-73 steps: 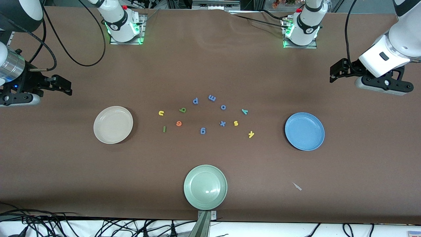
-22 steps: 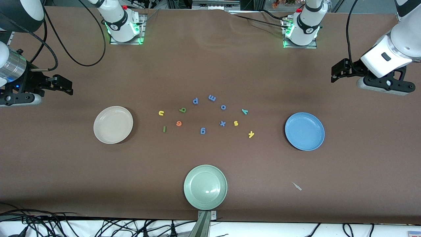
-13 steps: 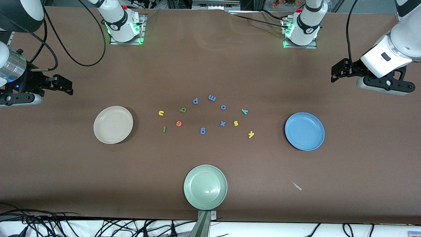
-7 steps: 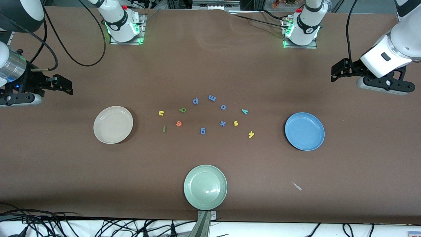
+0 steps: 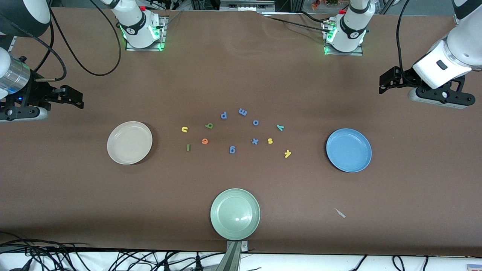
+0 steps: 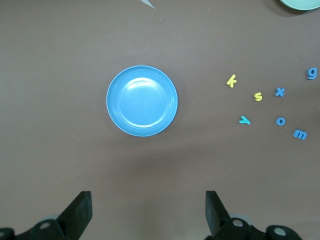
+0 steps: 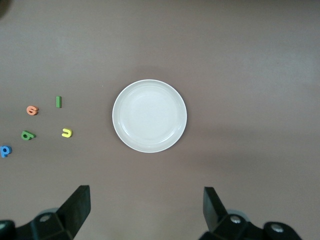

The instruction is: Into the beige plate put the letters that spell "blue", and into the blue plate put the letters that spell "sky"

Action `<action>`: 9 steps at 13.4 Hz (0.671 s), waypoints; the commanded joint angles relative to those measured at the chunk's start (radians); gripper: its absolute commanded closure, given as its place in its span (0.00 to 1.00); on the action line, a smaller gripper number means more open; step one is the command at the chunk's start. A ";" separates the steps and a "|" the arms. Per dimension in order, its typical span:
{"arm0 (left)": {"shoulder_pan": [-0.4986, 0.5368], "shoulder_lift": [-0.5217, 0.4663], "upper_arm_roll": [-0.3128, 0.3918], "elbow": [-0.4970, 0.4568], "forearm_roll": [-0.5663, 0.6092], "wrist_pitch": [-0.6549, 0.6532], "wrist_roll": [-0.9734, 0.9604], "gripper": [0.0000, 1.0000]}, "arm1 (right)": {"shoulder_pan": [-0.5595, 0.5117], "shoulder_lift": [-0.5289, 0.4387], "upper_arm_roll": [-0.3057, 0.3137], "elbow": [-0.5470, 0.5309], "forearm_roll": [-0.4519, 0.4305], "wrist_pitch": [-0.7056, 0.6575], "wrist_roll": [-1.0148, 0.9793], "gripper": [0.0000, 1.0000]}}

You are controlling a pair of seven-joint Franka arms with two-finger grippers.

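Hovering high over bare bench: right gripper (image 5: 71, 98) at the front frame's upper left edge, left gripper (image 5: 388, 81) at upper right, both with jaws spread wide, gripping nothing. Lying mid-frame, well apart from either: the letters that spell "blue" (image 5: 205, 141) beside the beige plate (image 5: 129, 142), the letters that spell "sky" (image 5: 270, 141) beside the blue plate (image 5: 348, 150), both plates holding nothing.

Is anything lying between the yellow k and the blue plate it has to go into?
Nothing visible does. The yellow k lies on bare table, with only open brown surface between it and the blue plate.
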State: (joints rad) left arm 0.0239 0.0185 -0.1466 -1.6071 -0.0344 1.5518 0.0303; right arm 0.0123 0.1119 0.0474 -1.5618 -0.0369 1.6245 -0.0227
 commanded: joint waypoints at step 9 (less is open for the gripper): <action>0.001 0.006 0.001 0.026 0.008 -0.022 0.010 0.00 | -0.006 -0.012 0.006 -0.004 0.002 -0.011 -0.002 0.00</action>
State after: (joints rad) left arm 0.0239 0.0185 -0.1466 -1.6071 -0.0344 1.5517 0.0302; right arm 0.0123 0.1119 0.0474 -1.5618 -0.0369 1.6244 -0.0227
